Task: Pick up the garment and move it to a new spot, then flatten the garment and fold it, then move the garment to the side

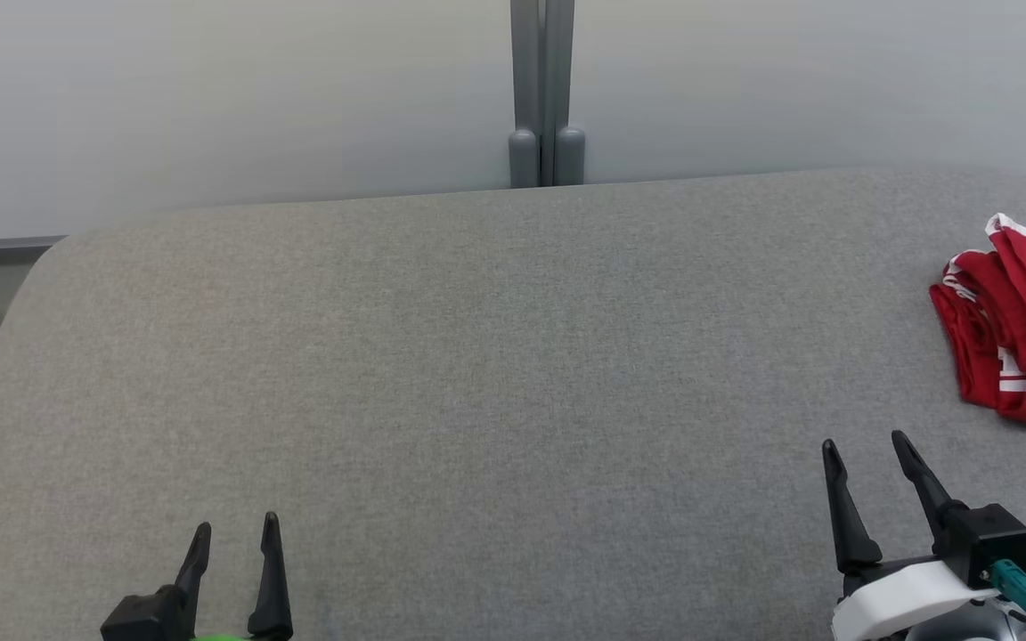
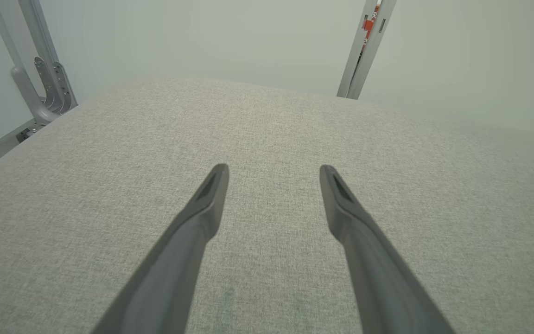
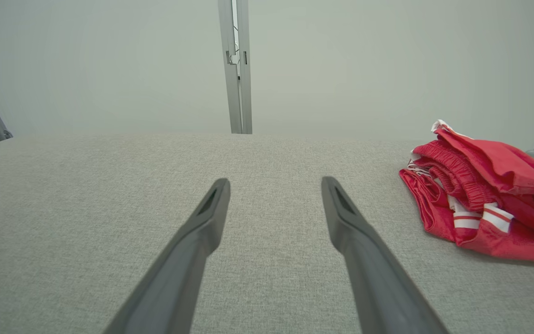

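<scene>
Left claw (image 1: 236,521): two dark fingers (image 1: 271,570) parted, holding nothing, tips pointing forward. Right claw (image 1: 863,438): fingers parted likewise, empty, leaning slightly leftward; white wrist housing (image 1: 909,592) behind it.

no text, number, label or brand that i can read in any view. nearest candidates, logged against the table (image 1: 477,356):

- red garment (image 1: 1012,338) at the table's right end, seen in the head view and the right wrist view. it has white stripes (image 3: 467,223) and a white edge trim. the folds hide whether any of the white is lettering or a digit, so i cannot tell.
- orange patch (image 2: 370,21) on the grey post (image 2: 357,65) behind the table's far edge, left wrist view. too small and blurred for me to make out any characters.
</scene>
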Controlling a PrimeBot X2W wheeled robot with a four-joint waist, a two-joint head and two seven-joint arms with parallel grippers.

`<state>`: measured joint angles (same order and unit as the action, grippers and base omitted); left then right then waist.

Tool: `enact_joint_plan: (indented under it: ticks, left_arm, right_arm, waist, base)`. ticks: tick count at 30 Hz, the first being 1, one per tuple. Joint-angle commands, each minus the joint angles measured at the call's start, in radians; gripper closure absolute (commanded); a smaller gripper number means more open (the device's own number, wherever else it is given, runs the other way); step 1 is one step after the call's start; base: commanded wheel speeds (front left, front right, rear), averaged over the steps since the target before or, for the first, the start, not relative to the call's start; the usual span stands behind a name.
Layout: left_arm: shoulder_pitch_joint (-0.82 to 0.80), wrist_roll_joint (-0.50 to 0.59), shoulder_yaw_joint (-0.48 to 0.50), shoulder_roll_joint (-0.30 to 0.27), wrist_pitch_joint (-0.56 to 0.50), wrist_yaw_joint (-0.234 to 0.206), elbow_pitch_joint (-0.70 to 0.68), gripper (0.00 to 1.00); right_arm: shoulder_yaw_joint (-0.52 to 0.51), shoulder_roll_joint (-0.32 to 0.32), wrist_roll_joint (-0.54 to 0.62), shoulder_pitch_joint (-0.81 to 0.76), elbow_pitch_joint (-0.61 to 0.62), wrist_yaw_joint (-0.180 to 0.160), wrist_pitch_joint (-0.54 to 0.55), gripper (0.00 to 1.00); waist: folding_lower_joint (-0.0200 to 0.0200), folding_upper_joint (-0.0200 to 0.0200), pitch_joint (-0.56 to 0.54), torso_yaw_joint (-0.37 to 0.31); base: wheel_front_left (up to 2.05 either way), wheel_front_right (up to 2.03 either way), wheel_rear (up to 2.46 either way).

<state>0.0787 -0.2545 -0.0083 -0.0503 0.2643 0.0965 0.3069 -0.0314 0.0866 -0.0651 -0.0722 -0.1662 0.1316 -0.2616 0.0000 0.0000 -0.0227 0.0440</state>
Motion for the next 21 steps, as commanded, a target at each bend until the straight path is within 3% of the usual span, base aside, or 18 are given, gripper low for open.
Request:
enact_joint_plan:
  ticks: [1, 2, 5, 21]
  left_arm:
    - [-0.009, -0.007, -0.006, -0.001, -0.001, 0.004, 0.005, 0.00]
    - [-0.010, -0.003, -0.008, -0.001, -0.001, 0.001, 0.006, 1.00]
    - [-0.004, -0.011, -0.004, 0.003, -0.006, 0.001, 0.022, 1.00]
    - [-0.045, -0.298, 0.023, 0.002, -0.085, 0.008, 0.003, 1.00]
  right_arm:
    - [0.000, 0.000, 0.006, 0.003, 0.001, -0.002, -0.004, 0.00]
    - [0.002, -0.001, 0.007, 0.005, 0.001, -0.002, -0.004, 1.00]
    - [0.000, -0.006, -0.008, 0.001, -0.017, 0.000, 0.004, 1.00]
    - [-0.019, -0.012, -0.337, 0.041, -0.028, 0.000, 0.085, 1.00]
  waist:
    - [0.0000, 0.0000, 0.000, 0.001]
    - [0.0000, 0.0000, -0.002, 0.002]
    - [0.0000, 0.0000, -0.001, 0.001]
    - [0.0000, 0.0000, 0.002, -0.004]
  base:
    - [0.00, 0.00, 0.00]
    - [0.00, 0.00, 0.00]
    - [0.00, 0.00, 0.00]
    - [0.00, 0.00, 0.00]
